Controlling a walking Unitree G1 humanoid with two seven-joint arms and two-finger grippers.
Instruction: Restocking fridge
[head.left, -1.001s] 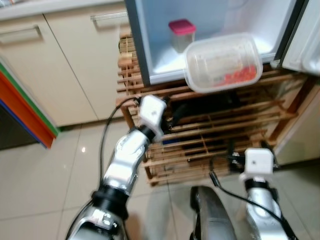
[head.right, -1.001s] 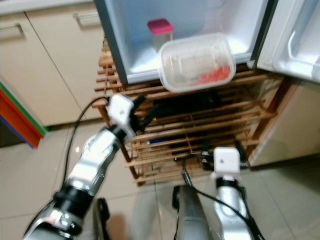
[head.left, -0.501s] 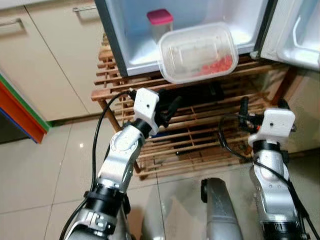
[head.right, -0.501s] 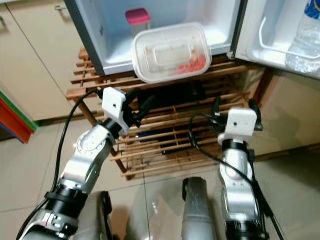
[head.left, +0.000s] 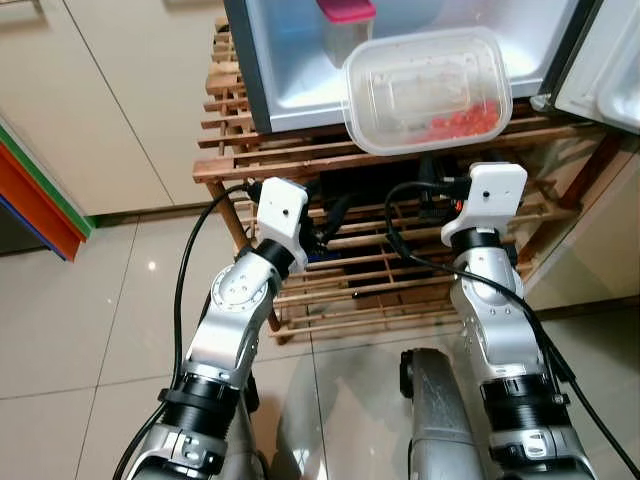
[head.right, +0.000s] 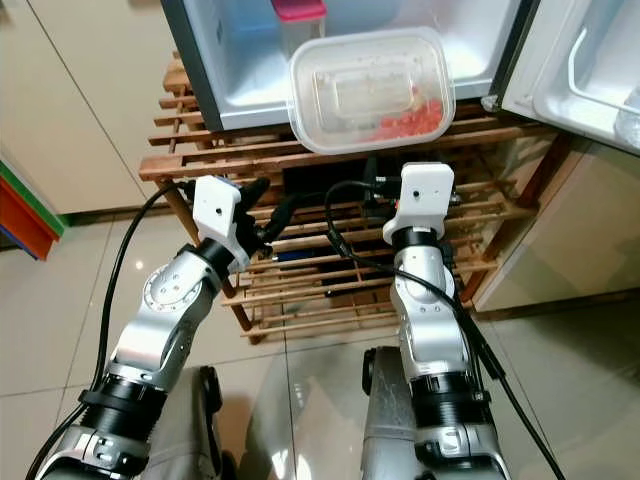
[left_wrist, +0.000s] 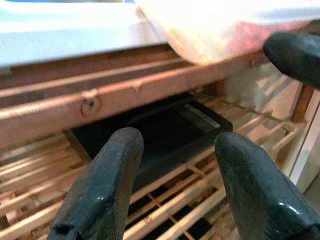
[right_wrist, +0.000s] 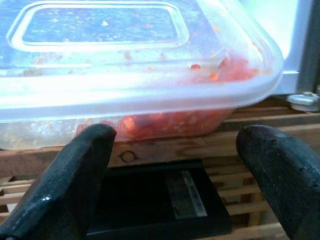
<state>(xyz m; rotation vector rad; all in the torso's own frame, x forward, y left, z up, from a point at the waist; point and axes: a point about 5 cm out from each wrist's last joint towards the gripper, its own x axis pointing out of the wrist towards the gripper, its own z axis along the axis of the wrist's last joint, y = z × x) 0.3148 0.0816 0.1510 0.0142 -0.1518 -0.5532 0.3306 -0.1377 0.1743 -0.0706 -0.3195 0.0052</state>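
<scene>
The food container (head.left: 425, 88) rests half inside the open fridge (head.left: 290, 70), overhanging the wooden rack (head.left: 300, 165). It appears light, stiff-walled and slippery; grip its opposite short sides below the lid rim. The left tool (head.left: 325, 225) and the right tool (right_wrist: 170, 165) are both released, below it.

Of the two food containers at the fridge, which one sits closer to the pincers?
The wide clear lidded tub with red food inside, overhanging the fridge's front edge. The small pink-lidded container stands farther back inside the fridge.
</scene>
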